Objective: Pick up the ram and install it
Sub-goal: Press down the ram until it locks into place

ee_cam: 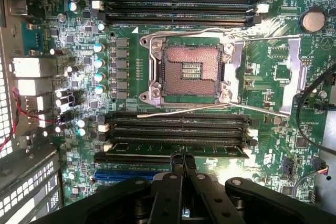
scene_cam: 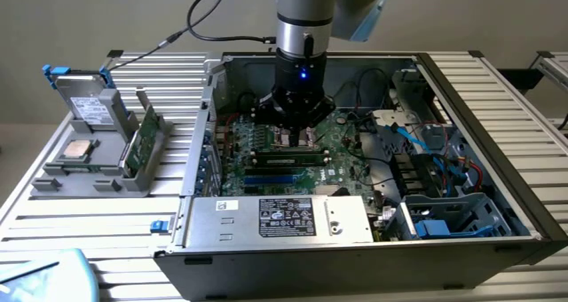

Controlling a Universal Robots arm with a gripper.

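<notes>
The arm is hanging over the open PC case (scene_cam: 497, 116), with the gripper (scene_cam: 299, 137) sitting just above the motherboard (scene_cam: 350, 149) near the CPU socket (ee_cam: 191, 72), which is lying open with its pins showing. The ram (scene_cam: 288, 159) is standing upright in a slot just in front of the gripper, toward the power supply (scene_cam: 275, 219). In the wrist view the ram (ee_cam: 178, 149) is sitting in one of the slots in the bank nearer the camera, and the gripper (ee_cam: 182, 162) is hovering right beside it with its fingers pressed together, holding nothing. Over on the exterior view's left, a grey holder (scene_cam: 84, 175) is carrying the silver processor chip (scene_cam: 78, 150), a green circuit card (scene_cam: 142, 142) and a hard drive (scene_cam: 84, 102).
</notes>
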